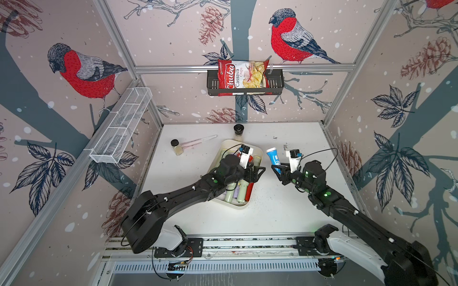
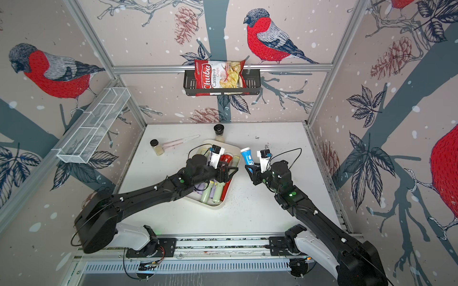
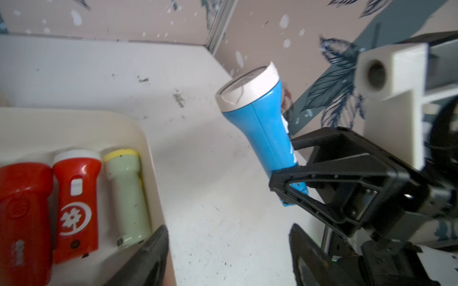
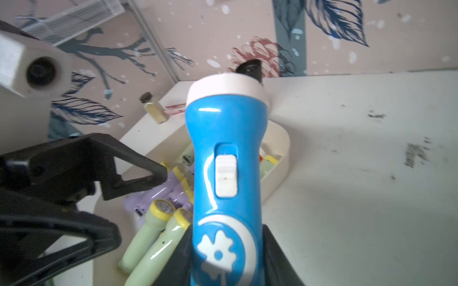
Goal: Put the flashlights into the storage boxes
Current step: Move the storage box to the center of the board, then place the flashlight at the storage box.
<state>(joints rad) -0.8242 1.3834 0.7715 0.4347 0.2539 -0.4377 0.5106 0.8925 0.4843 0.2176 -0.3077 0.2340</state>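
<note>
Here the right pincer (image 1: 279,169) gripped the blue flashlight (image 1: 272,155) by its tail, head tilted up, with the cream tray (image 1: 241,206) just beside that pincer. The left pincer (image 3: 228,230) hung spread and empty over the rim. Best was to clear that rim, lay it flat, then release.

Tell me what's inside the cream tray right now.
Visible in the cream tray: pale green torches, a lilac one and red ones. The left arm covers the tray's middle, so a full count is not possible.
</note>
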